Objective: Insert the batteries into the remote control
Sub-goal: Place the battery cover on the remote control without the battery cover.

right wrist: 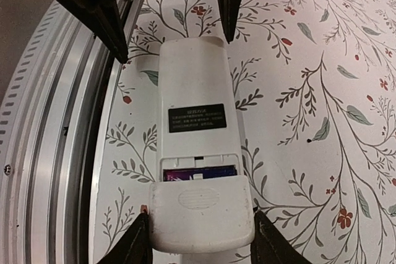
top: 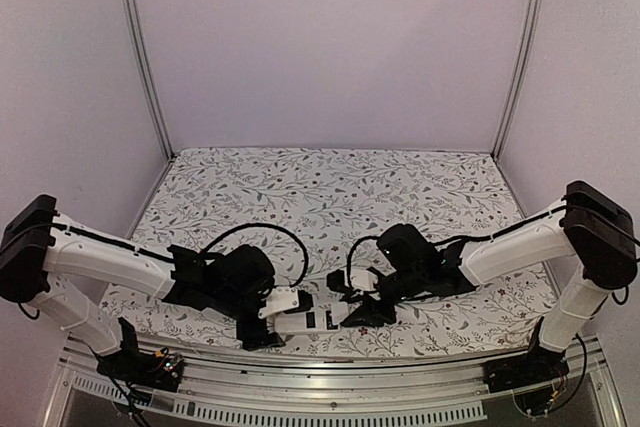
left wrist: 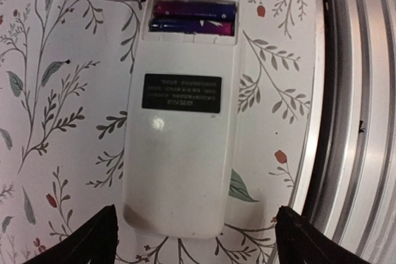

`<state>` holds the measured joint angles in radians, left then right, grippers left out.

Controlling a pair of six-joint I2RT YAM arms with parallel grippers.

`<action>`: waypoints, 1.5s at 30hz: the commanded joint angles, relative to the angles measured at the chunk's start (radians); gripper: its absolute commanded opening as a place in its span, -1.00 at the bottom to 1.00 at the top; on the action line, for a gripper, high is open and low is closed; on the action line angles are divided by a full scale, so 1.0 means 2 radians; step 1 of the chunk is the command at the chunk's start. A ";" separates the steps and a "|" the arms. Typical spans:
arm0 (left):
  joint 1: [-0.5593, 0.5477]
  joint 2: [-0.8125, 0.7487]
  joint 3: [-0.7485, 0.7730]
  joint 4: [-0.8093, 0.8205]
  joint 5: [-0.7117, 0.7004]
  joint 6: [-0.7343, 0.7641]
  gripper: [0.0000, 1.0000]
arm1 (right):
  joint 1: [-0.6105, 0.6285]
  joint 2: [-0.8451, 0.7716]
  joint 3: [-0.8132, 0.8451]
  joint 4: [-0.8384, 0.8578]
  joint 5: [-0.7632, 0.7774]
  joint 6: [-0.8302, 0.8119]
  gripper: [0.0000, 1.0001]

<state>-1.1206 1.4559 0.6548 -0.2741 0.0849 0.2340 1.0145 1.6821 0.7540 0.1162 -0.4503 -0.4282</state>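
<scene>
Floral-print cloth (top: 330, 187) covers the table, with plain pale walls (top: 330, 37) and aluminium posts (top: 145, 57) behind and a ribbed metal rail (left wrist: 352, 115) at the near edge. Remote control (left wrist: 179, 153) lies back-up just beside the rail. Batteries (left wrist: 193, 18) sit in its uncovered compartment. Left gripper (left wrist: 197, 214) is spread wide, straddling the remote's end. Right gripper (right wrist: 199, 216) pinches the battery cover (right wrist: 201, 199) at the compartment's end.

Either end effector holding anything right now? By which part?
Right end effector pinches the battery cover by its two side edges, at the open compartment of the remote control. Left end effector is open around the remote control, holding nothing.
</scene>
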 commanded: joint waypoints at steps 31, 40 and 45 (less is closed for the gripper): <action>0.016 -0.014 -0.004 -0.031 0.016 0.023 0.22 | 0.004 0.063 0.035 0.016 -0.013 0.021 -0.72; 0.016 -0.022 -0.004 -0.031 0.027 0.024 0.18 | 0.010 0.072 0.046 0.005 0.000 0.019 -0.71; 0.016 -0.025 -0.004 -0.031 0.027 0.024 0.17 | 0.012 0.080 0.053 -0.011 0.006 0.012 -0.69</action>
<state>-1.0977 1.4231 0.6338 -0.3252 0.1188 0.2707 1.0290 1.8107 0.8379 0.1356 -0.4614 -0.4000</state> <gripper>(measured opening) 0.585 0.478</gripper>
